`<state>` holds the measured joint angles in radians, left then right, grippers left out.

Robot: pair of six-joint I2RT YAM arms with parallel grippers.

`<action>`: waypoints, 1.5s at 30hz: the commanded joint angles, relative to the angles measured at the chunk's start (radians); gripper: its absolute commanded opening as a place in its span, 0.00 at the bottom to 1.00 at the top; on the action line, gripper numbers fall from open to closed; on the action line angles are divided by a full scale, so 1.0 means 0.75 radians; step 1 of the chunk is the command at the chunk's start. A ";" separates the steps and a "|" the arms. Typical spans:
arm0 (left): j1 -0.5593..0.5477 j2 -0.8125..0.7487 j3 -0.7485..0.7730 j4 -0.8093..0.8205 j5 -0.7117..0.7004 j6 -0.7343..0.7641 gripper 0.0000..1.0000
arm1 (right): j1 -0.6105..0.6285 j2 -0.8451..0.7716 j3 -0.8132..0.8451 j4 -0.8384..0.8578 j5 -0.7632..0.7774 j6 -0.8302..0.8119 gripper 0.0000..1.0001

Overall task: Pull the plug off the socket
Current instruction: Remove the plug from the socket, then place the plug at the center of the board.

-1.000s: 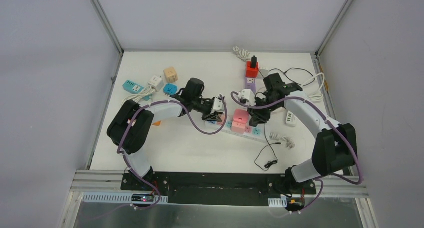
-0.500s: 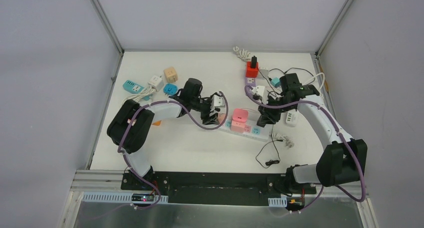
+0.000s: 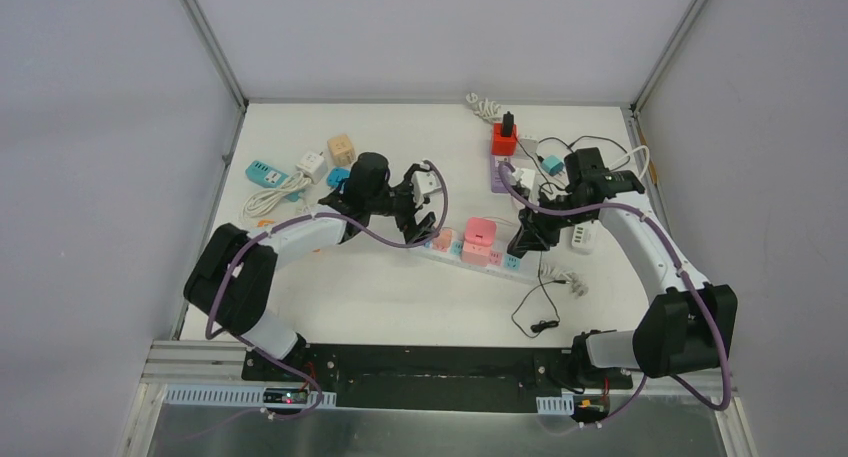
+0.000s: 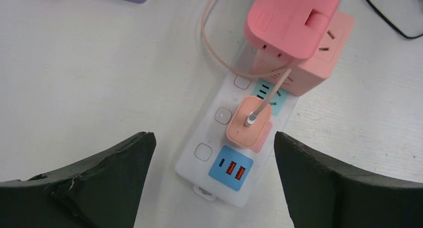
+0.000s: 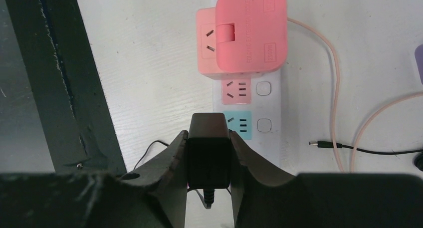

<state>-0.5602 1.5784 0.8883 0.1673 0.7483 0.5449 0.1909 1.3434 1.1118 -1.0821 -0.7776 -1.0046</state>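
The black plug (image 5: pixel 208 150) is clamped between the fingers of the right tool (image 5: pixel 208 138), just over the teal socket near one end of the white power strip (image 5: pixel 272 108). Its pins are clear of the socket. A pink cube adapter (image 5: pixel 249 33) stands further along the strip. The left tool (image 4: pixel 212 140) hangs wide open, gripping nothing, above a peach plug (image 4: pixel 248 125) seated in the strip's other end, on the white counter (image 3: pixel 350 277).

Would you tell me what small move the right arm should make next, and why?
Probably lift straight up: the right gripper is shut on the black plug, which is already out, above the end of the power strip, and the left gripper is open.
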 commanded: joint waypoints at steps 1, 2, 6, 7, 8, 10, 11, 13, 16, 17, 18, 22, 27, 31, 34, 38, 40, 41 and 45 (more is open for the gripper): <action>0.030 -0.162 -0.022 0.034 -0.056 -0.145 0.94 | -0.009 -0.063 0.063 -0.010 -0.132 0.036 0.00; 0.031 -0.188 -0.035 0.043 -0.053 -0.155 0.94 | -0.009 -0.063 0.064 -0.009 -0.142 0.041 0.00; 0.038 -0.261 -0.065 0.055 -0.030 -0.178 0.95 | -0.009 -0.057 0.066 -0.002 -0.170 0.067 0.00; 0.039 -0.274 -0.068 0.059 -0.028 -0.186 0.95 | -0.009 -0.055 0.066 0.001 -0.178 0.077 0.00; 0.041 -0.288 -0.075 0.065 -0.030 -0.193 0.95 | -0.009 -0.053 0.066 0.012 -0.185 0.091 0.00; 0.044 -0.320 -0.093 0.091 -0.039 -0.213 0.95 | -0.009 -0.049 0.066 0.022 -0.203 0.112 0.00; 0.045 -0.339 -0.104 0.112 -0.041 -0.224 0.95 | -0.009 -0.048 0.066 0.026 -0.211 0.124 0.00; 0.047 -0.380 -0.137 0.160 -0.042 -0.252 0.95 | -0.009 -0.044 0.066 0.038 -0.227 0.145 0.00; 0.049 -0.425 -0.157 0.231 -0.039 -0.319 0.95 | -0.010 -0.040 0.066 0.055 -0.243 0.183 0.00; 0.051 -0.430 -0.157 0.269 -0.039 -0.354 0.96 | -0.012 -0.039 0.066 0.060 -0.247 0.198 0.00; 0.055 -0.433 -0.157 0.298 -0.040 -0.393 0.96 | -0.012 -0.040 0.068 0.071 -0.253 0.214 0.00; 0.085 -0.432 -0.132 0.439 -0.018 -0.586 0.99 | -0.029 -0.053 0.070 0.130 -0.268 0.328 0.00; 0.107 -0.403 -0.023 0.542 -0.036 -0.723 0.99 | -0.070 -0.089 0.072 0.192 -0.329 0.453 0.00; 0.115 -0.274 0.328 0.318 0.085 -0.708 0.97 | -0.134 -0.107 0.080 0.240 -0.397 0.559 0.00; 0.115 -0.187 0.523 0.303 0.116 -0.723 0.96 | -0.164 -0.115 0.106 0.251 -0.405 0.619 0.00; 0.106 -0.070 0.757 0.280 0.186 -0.724 0.95 | -0.181 -0.093 0.210 0.203 -0.386 0.669 0.00; 0.088 -0.038 0.772 0.268 0.181 -0.689 0.95 | -0.196 -0.071 0.245 0.184 -0.407 0.687 0.00; 0.076 -0.033 0.758 0.258 0.158 -0.654 0.94 | -0.208 -0.056 0.247 0.189 -0.424 0.700 0.00; 0.018 -0.091 0.606 0.197 0.030 -0.402 0.95 | -0.301 -0.056 0.204 0.269 -0.467 0.796 0.00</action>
<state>-0.5049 1.5333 1.4273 0.3714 0.8307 0.0723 0.0311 1.2972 1.2625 -0.9337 -1.0584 -0.4999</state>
